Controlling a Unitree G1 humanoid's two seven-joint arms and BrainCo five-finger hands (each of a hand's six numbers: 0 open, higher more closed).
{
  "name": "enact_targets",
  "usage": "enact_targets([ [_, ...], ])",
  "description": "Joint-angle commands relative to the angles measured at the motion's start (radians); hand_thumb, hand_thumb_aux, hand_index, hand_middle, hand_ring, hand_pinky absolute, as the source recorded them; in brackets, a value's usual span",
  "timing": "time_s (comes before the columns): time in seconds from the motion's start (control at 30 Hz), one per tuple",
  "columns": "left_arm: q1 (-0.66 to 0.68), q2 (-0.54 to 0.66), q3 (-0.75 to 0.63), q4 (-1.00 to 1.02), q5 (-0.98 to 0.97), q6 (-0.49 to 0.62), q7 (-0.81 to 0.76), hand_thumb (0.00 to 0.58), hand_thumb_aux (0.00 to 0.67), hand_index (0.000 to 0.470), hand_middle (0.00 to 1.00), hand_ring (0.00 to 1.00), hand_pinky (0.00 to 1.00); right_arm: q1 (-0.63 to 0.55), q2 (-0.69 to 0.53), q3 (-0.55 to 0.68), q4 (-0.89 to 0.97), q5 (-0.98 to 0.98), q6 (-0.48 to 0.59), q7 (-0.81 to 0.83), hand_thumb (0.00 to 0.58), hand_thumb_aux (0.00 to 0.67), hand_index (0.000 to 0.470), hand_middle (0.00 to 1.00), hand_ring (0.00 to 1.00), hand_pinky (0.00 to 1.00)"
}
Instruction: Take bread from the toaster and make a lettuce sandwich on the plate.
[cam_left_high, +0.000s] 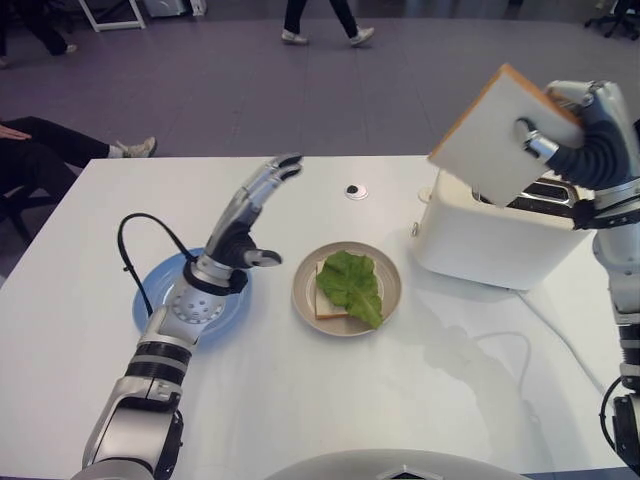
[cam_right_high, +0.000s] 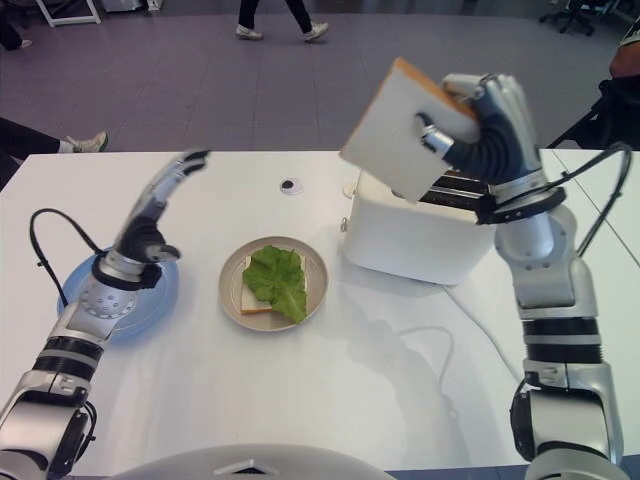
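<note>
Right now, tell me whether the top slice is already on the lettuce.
No, the right robot hand holds the slice in the air above the toaster, and the lettuce on the plate lies bare.

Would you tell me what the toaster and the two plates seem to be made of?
Toaster: likely cream plastic or painted metal, smooth satin shell with soft highlights. Beige plate: probably ceramic or melamine, matte with a plain rim. Blue plate: uniform colour and thin rim suggest plastic; glazed ceramic is possible.

No readable text, no labels or numbers — nothing legible on the toaster (cam_left_high: 480, 245)
</note>
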Motion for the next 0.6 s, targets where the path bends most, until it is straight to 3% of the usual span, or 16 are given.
enact_targets([
  [0.03,0.042,0.026,-0.016,-0.089,-0.226,-0.039,-0.113,0.000,0.000,0.000,0.00,0.00,0.00,0.020,0.068,0.087,-0.077,0.052,0.013,0.119,0.580,0.670,0.470,1.00,1.00,1.00],
  [0.3,0.149,0.090,-0.126,-0.236,-0.521,-0.067,-0.424,0.000,0.000,0.000,0.00,0.00,0.00,0.032,0.222,0.307,-0.007,-0.029,0.033,0.271,0.580,0.670,0.470,1.00,1.00,1.00],
  [0.6,0.215,0.091,-0.200,-0.221,-0.486,-0.064,-0.684,0.000,0.000,0.000,0.00,0.00,0.00,-0.026,0.347,0.437,0.255,-0.151,-0.019,0.275,0.580,0.670,0.470,1.00,1.00,1.00],
])
